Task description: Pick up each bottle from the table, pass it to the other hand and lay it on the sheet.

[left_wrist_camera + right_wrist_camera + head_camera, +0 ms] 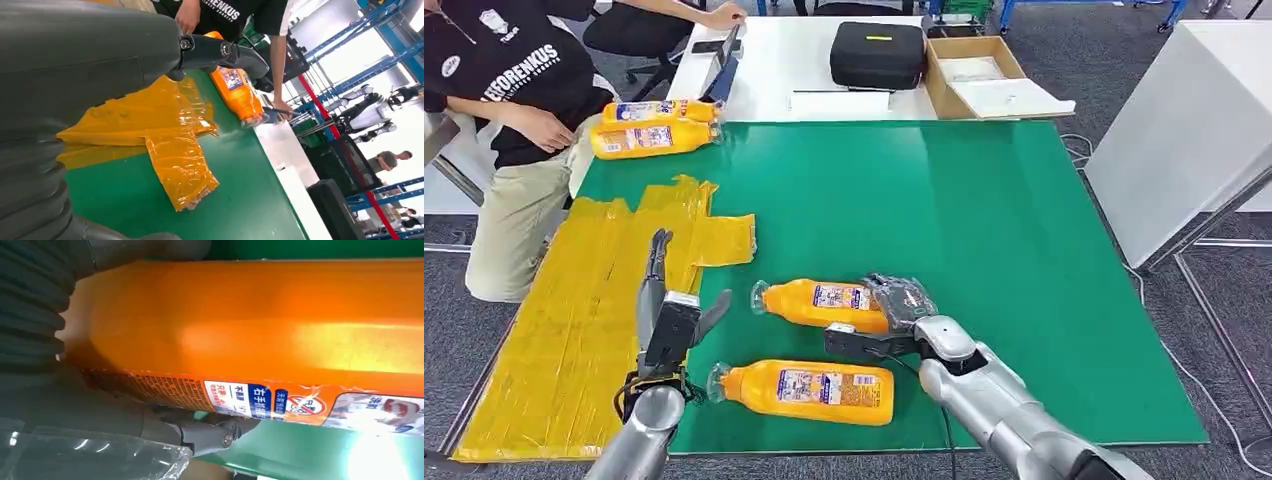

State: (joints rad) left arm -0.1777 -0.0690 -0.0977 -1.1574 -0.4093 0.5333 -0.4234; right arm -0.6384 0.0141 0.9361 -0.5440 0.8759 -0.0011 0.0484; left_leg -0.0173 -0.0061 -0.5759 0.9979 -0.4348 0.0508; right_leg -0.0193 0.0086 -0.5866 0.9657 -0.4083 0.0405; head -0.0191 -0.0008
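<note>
My right hand (902, 303) wraps base end of orange bottle (822, 304) lying on green mat (984, 230). Rigid, glossy plastic, likely slippery, probably full; mid-body grip safest. My left hand (667, 318) spread, empty, beside yellow sheet (574, 330).

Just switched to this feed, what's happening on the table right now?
The right hand grips the base end of one orange bottle lying on the green mat. The left hand hovers open beside the yellow sheet. A second bottle lies nearer the robot; two more bottles lie by a seated person.
</note>
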